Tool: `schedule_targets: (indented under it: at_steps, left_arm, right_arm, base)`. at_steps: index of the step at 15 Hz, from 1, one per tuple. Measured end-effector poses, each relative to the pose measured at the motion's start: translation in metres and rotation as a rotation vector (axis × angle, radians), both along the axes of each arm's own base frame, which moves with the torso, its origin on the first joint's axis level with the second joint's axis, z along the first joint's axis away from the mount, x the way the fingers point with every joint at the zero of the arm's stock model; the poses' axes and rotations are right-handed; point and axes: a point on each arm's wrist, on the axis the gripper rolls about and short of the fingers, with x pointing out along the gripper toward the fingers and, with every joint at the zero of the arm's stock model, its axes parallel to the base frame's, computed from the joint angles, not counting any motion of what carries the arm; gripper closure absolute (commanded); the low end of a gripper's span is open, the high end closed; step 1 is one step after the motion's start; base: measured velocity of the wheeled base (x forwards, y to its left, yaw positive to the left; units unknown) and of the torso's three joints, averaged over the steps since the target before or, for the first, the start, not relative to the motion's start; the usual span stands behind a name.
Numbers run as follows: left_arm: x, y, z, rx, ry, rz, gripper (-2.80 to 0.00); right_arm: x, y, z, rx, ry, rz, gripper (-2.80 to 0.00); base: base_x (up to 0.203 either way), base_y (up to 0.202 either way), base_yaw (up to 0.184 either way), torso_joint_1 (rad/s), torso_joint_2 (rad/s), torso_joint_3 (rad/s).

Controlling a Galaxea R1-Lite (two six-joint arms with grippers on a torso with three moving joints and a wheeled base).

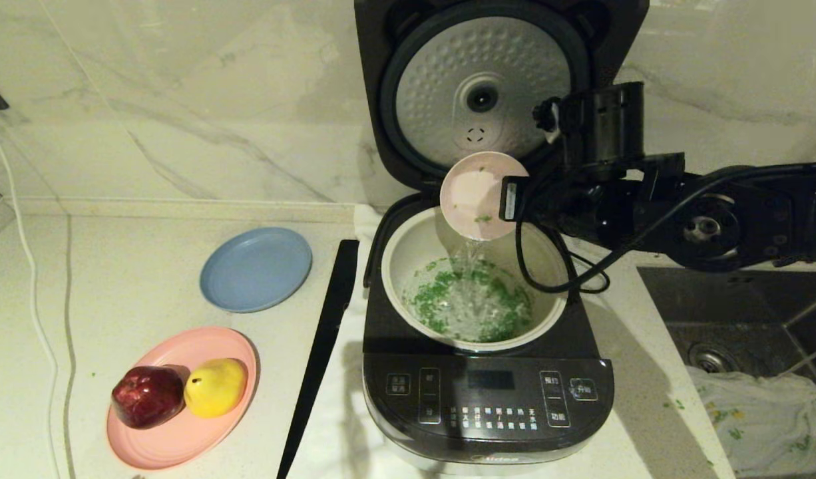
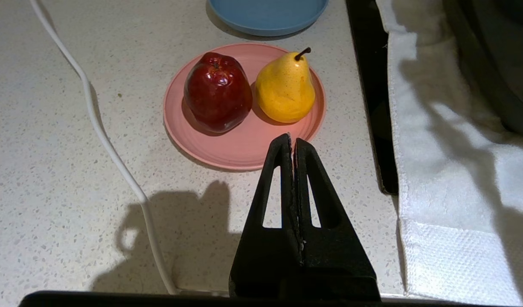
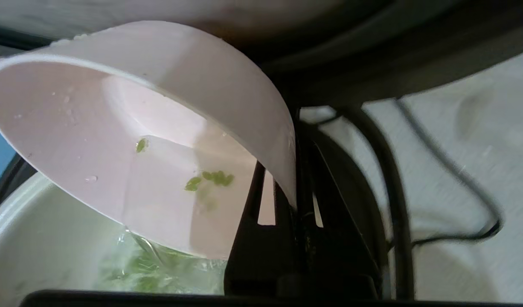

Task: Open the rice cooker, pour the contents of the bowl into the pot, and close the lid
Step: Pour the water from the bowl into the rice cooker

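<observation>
The rice cooker (image 1: pixel 488 399) stands in the middle of the counter with its lid (image 1: pixel 481 93) swung up, silver underside facing me. My right gripper (image 1: pixel 511 199) is shut on the rim of the pale pink bowl (image 1: pixel 471 193), holding it tipped steeply over the pot (image 1: pixel 408 253). Water streams from the bowl's lip, and the green contents (image 1: pixel 474 303) float in the pot. In the right wrist view the bowl (image 3: pixel 116 128) is nearly empty, with a few green bits (image 3: pixel 216 178) stuck inside. My left gripper (image 2: pixel 292 143) hangs shut and empty over the counter by the pink plate.
A blue plate (image 1: pixel 256 268) and a pink plate (image 1: pixel 175 442) with a red apple (image 1: pixel 147 396) and a yellow pear (image 1: pixel 215 386) lie left of the cooker. A black strip (image 1: pixel 321 346) runs beside it. A sink (image 1: pixel 747 319) holding a cloth (image 1: pixel 761 412) is at the right.
</observation>
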Motion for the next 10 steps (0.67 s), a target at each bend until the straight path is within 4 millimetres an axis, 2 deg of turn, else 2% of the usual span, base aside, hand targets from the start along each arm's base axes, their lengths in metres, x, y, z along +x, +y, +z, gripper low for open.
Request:
schedule_targets:
  at_steps: [5,10]
  left_arm:
    - [0.000,0.000,0.000,0.001,0.000,0.000,0.00]
    - [0.000,0.000,0.000,0.000,0.000,0.001,0.00]
  right_arm:
    - [-0.015,0.008,-0.008,-0.098,-0.168,-0.016,0.00]
    - [-0.016,0.011,-0.019,-0.130,-0.295,-0.071,0.00]
  base:
    - [0.000,0.000,0.000,0.000,0.00,0.000]
    - [0.000,0.000,0.000,0.000,0.00,0.000]
